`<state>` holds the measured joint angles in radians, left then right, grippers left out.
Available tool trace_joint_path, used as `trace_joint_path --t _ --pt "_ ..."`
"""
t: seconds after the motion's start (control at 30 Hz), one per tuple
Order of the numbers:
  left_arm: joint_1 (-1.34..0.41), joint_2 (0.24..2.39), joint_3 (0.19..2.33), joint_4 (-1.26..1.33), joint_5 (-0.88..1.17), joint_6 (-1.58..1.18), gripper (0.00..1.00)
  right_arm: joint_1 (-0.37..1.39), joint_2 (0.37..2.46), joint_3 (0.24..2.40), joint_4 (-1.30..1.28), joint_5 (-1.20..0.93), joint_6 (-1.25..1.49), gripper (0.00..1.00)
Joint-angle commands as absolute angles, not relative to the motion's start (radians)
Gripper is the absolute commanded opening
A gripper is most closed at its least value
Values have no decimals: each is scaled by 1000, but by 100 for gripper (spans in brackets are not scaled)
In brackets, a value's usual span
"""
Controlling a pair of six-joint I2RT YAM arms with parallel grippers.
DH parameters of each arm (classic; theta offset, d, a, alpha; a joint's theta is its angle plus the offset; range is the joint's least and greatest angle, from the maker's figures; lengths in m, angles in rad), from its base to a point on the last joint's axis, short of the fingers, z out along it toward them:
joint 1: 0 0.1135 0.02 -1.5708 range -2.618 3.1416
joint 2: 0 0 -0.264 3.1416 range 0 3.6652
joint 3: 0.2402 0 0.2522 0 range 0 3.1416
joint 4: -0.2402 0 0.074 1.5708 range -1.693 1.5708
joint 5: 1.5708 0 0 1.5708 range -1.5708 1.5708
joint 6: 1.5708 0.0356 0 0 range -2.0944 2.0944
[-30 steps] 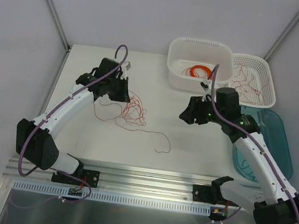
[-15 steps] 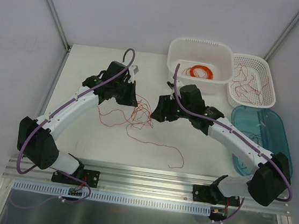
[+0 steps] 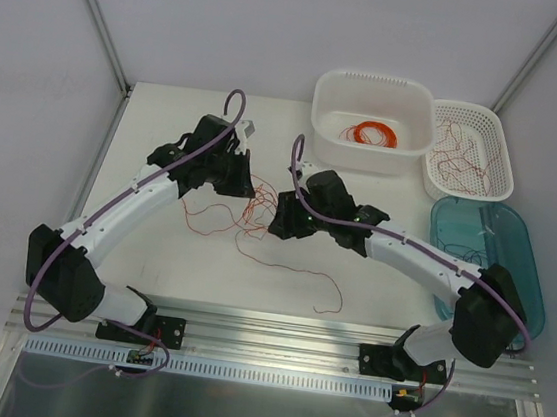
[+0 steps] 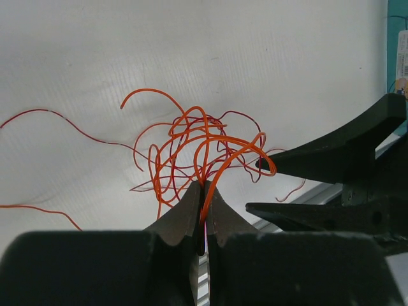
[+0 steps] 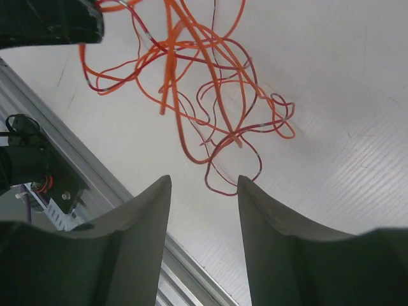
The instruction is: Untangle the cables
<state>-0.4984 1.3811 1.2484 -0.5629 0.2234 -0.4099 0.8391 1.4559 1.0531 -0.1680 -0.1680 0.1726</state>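
Observation:
The cables (image 3: 258,211) are a scribbly knot of thin red and orange wires on the white table, with loose strands trailing left and down to the right. My left gripper (image 3: 245,187) is shut on orange strands of the knot; the left wrist view shows the strands pinched between its tips (image 4: 204,186) with the knot (image 4: 194,150) hanging just beyond. My right gripper (image 3: 274,220) is open right beside the knot, on its right. In the right wrist view its gripper (image 5: 204,180) stands open with the knot (image 5: 210,95) just ahead, not between the jaws.
A white tub (image 3: 377,89) at the back holds a wound orange ring coil (image 3: 369,134). A white mesh basket (image 3: 506,159) with red wires stands to its right. A teal tray (image 3: 533,268) lies at the right edge. A metal rail (image 3: 275,324) runs along the near edge.
My right arm has swung left from near the white tub to the knot, its gripper open. My left gripper has moved a little right, dragging the knot and its trailing strand with it.

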Motion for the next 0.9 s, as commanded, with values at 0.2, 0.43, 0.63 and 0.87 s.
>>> trace_joint_path --t 0.2,0.43,0.63,0.87 --pt "-508 1318 1235 -551 213 -420 0 851 1486 1000 -69 -140 111 40" --pt "-500 1282 1227 -557 118 -380 0 845 1439 985 -112 -78 55 1" --pt "-355 1250 1229 -581 71 -356 0 744 1263 922 -222 -14 29 1" --pt "-146 1239 1252 -615 5 -336 0 476 988 969 -496 -8 -31 1"
